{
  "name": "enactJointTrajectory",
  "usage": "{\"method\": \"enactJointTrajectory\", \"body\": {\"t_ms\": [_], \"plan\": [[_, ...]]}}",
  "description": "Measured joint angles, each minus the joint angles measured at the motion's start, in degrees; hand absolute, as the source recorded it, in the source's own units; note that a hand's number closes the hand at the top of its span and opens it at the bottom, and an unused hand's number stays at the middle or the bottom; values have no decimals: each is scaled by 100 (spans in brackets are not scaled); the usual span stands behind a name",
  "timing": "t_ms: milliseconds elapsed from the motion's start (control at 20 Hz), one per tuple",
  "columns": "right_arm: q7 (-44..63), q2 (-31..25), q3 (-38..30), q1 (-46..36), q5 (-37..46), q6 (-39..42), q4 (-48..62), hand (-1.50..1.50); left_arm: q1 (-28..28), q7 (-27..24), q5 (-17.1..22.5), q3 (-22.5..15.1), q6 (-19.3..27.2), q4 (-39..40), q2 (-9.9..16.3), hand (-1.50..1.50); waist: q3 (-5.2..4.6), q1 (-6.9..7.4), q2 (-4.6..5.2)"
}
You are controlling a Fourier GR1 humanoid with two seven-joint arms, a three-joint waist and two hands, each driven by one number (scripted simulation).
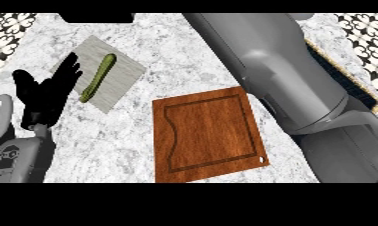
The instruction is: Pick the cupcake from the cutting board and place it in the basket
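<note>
The wooden cutting board (210, 135) lies on the marble counter near the front, and nothing rests on it. No cupcake shows anywhere in view. The basket (334, 62) sits at the right edge; only a strip of its woven rim and dark inside shows behind my right forearm (288, 75). That forearm crosses the view from the lower right to the top centre, and its hand is beyond the picture's top edge. My left hand (46, 92) rests open at the left edge, fingers up, holding nothing.
A long green vegetable (98, 77) lies on a pale grey mat (122, 77) at the back left, just beside my left hand. A black object (96, 17) stands at the counter's far edge. Patterned tiles show at both top corners.
</note>
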Motion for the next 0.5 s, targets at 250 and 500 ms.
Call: {"method": "enactJointTrajectory", "body": {"t_ms": [250,500], "plan": [[-24,-288,-213,64,211,60,189,150,99,28,-14,8,66,-111,-37,0,8,-93,-17],[-107,-410,-311,510,343,59,6,150,287,9,25,87,24,-208,24,0,15,-195,-50]]}}
